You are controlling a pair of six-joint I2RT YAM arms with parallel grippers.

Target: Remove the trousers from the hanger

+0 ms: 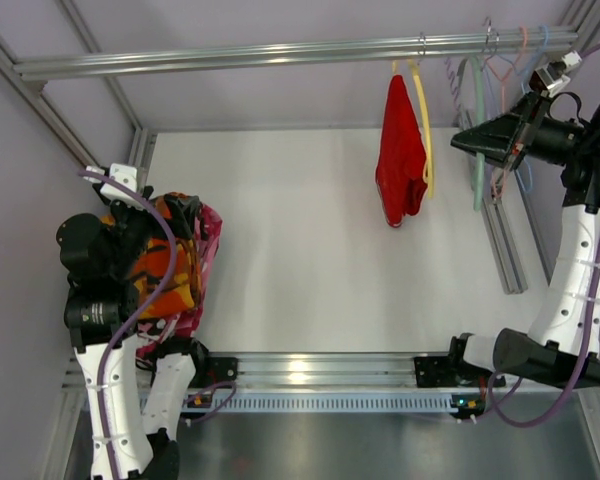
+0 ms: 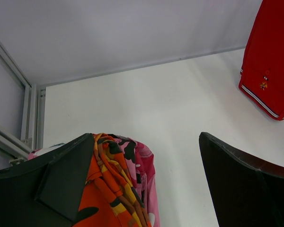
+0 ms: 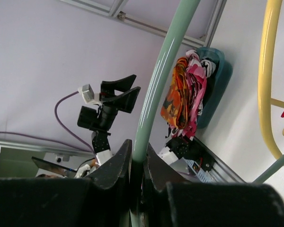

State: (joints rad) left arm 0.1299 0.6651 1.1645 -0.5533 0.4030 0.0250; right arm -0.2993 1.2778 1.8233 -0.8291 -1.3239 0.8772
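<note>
the trousers [image 2: 109,189] lie bunched well below the left gripper [image 2: 146,137], whose jaws stand wide with nothing between them, touching the pink camouflage garment [image 2: 144,165]. well apart, the right gripper [image 3: 138,151] is clamped narrow around the hanger [image 3: 156,90].

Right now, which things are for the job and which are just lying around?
For the job: orange trousers, green hanger, right gripper clamped on it.
Just there: red garment, yellow hanger, pink camouflage garment.
</note>
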